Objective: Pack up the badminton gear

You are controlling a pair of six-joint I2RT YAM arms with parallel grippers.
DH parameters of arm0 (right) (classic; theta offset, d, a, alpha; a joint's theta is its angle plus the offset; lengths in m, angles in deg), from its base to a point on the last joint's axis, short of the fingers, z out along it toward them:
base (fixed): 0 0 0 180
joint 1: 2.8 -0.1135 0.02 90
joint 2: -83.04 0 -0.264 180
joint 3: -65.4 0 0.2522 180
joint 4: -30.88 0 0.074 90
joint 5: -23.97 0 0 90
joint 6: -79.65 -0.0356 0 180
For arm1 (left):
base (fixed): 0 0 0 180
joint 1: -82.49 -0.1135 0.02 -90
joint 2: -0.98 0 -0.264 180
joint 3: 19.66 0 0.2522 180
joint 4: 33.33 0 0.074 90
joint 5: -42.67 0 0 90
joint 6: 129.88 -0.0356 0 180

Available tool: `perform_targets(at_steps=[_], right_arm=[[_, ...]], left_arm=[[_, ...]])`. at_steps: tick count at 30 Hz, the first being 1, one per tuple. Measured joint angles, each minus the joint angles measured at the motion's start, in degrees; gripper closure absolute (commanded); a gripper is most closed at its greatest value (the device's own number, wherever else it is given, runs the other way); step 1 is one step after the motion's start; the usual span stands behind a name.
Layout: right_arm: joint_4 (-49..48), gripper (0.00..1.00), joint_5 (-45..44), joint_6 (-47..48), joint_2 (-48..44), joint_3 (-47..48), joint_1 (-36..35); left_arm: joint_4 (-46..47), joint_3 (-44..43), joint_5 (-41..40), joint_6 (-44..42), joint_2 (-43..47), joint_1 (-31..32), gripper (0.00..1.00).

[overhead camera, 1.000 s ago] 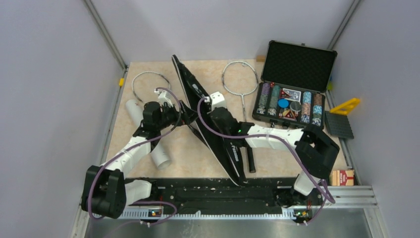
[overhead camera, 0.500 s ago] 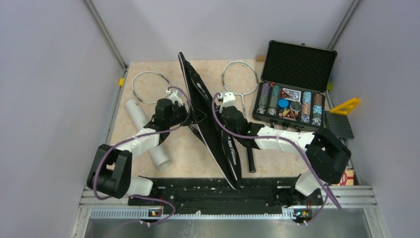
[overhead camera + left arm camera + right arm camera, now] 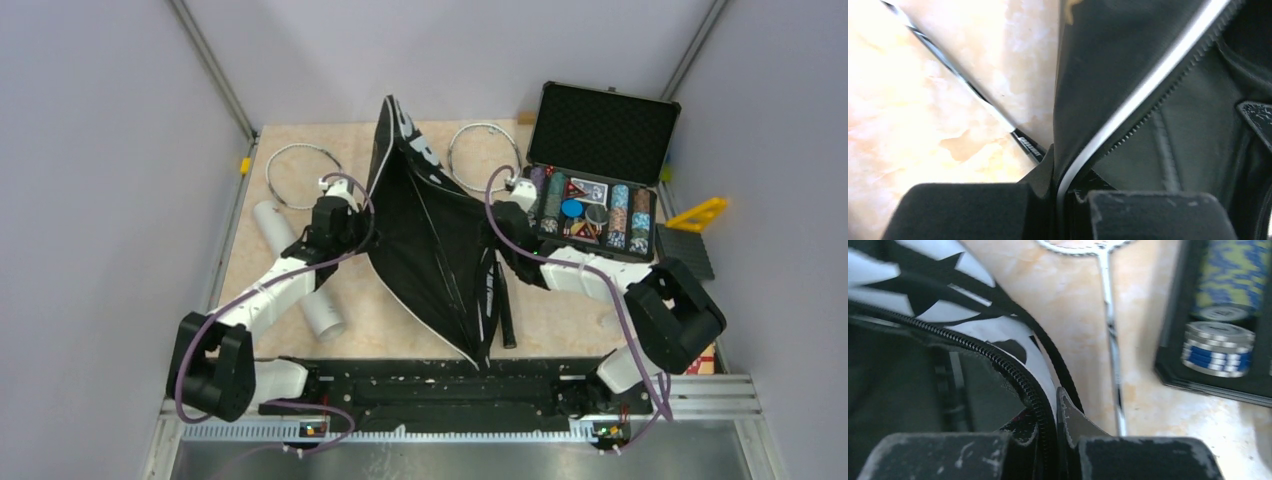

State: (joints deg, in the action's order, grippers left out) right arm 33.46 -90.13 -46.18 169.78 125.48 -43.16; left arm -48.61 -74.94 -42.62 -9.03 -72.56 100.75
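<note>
The black racket bag (image 3: 430, 245) stands unzipped and spread wide between both arms. My left gripper (image 3: 357, 226) is shut on the bag's left edge, its white piping pinched between the jaws (image 3: 1066, 189). My right gripper (image 3: 497, 214) is shut on the right zipper edge (image 3: 1050, 426). One white-framed racket (image 3: 300, 165) lies at the back left, its shaft (image 3: 960, 77) passing under the bag. The other racket (image 3: 482, 152) lies right of the bag, its shaft (image 3: 1110, 332) beside my right fingers. A white tube (image 3: 300, 275) lies under my left arm.
An open black case of poker chips (image 3: 592, 195) sits at the back right, close to my right gripper; its chips (image 3: 1220, 335) show in the right wrist view. A yellow triangle (image 3: 700, 213), a black pad (image 3: 685, 252) and a small box (image 3: 690, 357) lie along the right edge.
My left gripper has shut on the bag's left edge. The right gripper has pulled its edge right toward the chip case, so the bag went from a narrow upright slab to spread wide.
</note>
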Motion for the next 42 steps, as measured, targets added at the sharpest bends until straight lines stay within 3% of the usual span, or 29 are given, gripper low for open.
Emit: perform_targets(at_steps=[2,7,9,16,18,19,23,30,33,42], right_arm=[[0.63,0.93,0.57,-2.27,-0.37,-1.22,2.95],[-1.01,0.64,5.66,-3.67,-0.52,-2.54,4.02],[-2.71,0.53,9.97,-1.07,-0.52,-2.97,4.46],[-9.29,0.30,29.64,8.24,-0.52,-2.95,5.62],[-9.31,0.19,32.96,10.14,-0.61,-2.34,5.62],[-9.20,0.12,33.51,10.80,-0.85,-2.25,5.62],[-5.66,0.04,31.61,13.79,-4.28,-1.99,5.70],[-2.80,0.01,23.87,15.23,-11.41,-4.04,6.75],[-2.08,0.05,22.32,15.23,-13.20,-6.32,7.10],[6.80,0.19,15.58,13.92,-4.96,-3.87,7.17]], left_arm=[[-2.99,-0.66,-3.65,-0.96,1.81,0.24,1.00],[-6.34,-1.88,-8.83,-2.97,3.80,1.07,1.00],[-6.82,-2.03,-9.92,-4.15,3.67,0.74,1.00],[-9.46,-8.96,-9.81,-7.98,-2.19,-0.11,1.00],[-9.86,-11.45,-9.66,-8.83,-4.35,-0.11,1.00],[-10.12,-12.70,-9.68,-9.27,-5.35,-0.13,1.00],[-10.67,-15.85,-9.84,-10.62,-7.89,-0.28,1.00],[-10.54,-16.48,-9.49,-12.02,-9.09,-0.39,1.00],[-10.36,-16.83,-8.83,-12.68,-9.97,-0.39,1.00],[-9.57,-17.31,-5.03,-13.55,-10.99,-0.50,1.00]])
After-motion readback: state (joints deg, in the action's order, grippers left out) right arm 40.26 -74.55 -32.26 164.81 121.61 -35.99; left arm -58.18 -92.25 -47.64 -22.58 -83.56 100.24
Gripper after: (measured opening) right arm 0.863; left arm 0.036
